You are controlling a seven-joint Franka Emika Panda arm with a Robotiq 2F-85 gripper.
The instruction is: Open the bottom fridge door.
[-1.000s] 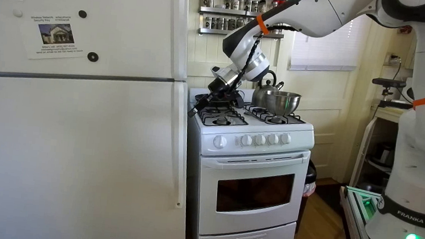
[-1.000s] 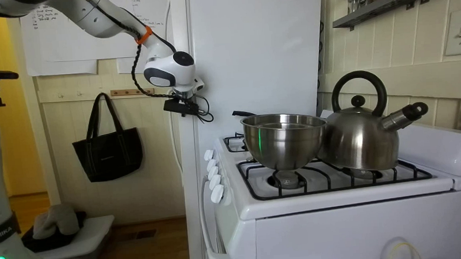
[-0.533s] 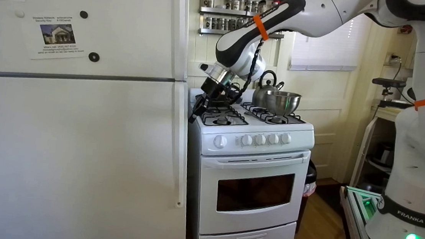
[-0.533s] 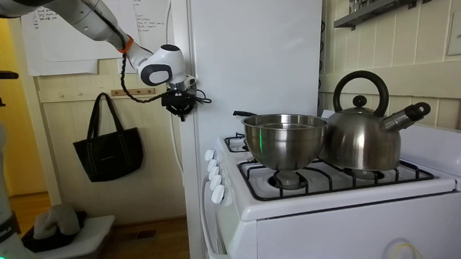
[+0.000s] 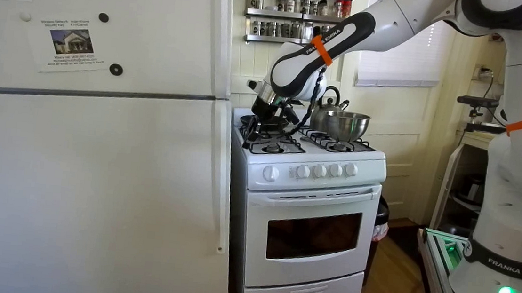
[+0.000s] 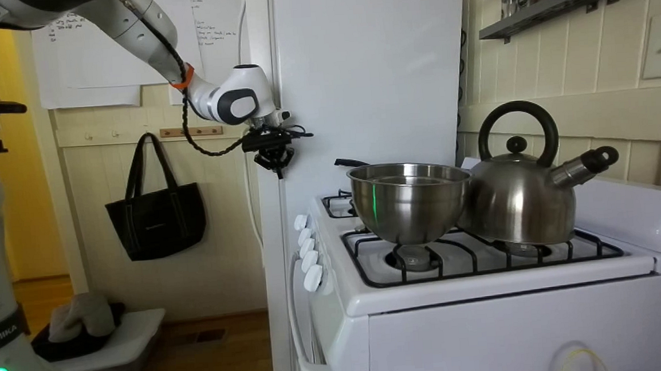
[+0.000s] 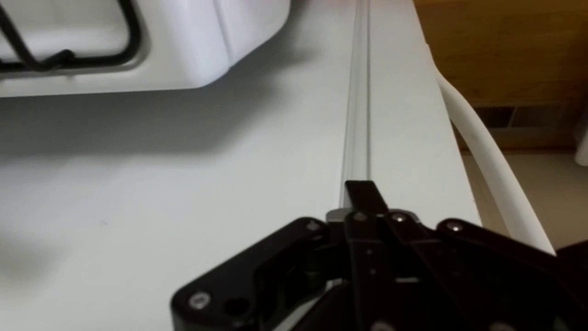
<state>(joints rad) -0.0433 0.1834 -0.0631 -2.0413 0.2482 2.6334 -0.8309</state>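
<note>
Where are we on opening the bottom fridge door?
Done: closed fingers are by the door seam in the wrist view. In hand: likely lining up a pry; contact unclear. Left: all the opening; the bottom fridge door looks shut in an exterior view.

In an exterior view, the bottom fridge door (image 5: pixel 106 185) is cut off below, and toward the rear edge of the stove (image 5: pixel 256 231) the pan (image 5: pixel 273 125) is partly hidden by the gripper (image 5: pixel 247 141); the kettle (image 5: pixel 318 118), by the bowl (image 5: pixel 346 128).

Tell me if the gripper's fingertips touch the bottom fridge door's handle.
Apart. In the wrist view, a strip of the fridge door shows between the fingertips and the handle.
</note>
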